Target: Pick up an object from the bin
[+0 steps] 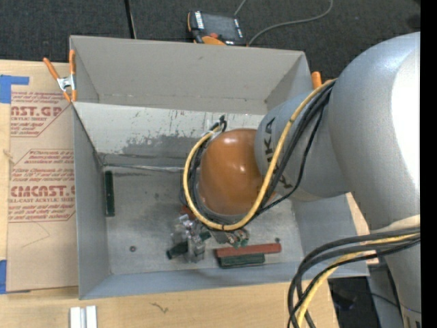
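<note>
Gripper (189, 240) low at 6 o'clock of bin (184, 74) floor, under orange cover (229, 169); whether open or closed, cannot tell. Nearest thing: flat red-and-green bar (240, 255), just beside at gripper's 4 o'clock, lying flat. Judged light, stiff, thin; best pinched across narrow width at mid-length. Dark green strip (108, 193) at 9 o'clock, well apart.

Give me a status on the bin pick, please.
End effector low at bin's front. Red-green bar just to its right, small dark piece at its left. Green bar far left, clear.
</note>
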### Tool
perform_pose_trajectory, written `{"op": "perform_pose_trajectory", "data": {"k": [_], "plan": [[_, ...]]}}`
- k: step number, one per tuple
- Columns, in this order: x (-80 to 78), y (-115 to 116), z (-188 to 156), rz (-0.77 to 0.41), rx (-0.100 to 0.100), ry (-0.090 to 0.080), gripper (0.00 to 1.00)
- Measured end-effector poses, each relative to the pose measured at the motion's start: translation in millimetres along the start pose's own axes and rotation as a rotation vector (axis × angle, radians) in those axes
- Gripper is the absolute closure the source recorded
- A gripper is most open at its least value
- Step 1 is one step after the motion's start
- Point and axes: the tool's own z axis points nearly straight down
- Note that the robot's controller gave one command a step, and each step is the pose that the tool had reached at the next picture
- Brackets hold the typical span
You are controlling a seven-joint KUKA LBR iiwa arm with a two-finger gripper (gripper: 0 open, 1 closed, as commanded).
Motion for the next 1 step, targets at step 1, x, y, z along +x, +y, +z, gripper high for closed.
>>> {"op": "perform_pose_trajectory", "data": {"k": [1], "plan": [[-83.6, 51.0, -133.2, -0.015, 0.001, -0.013, 1.0]]}}
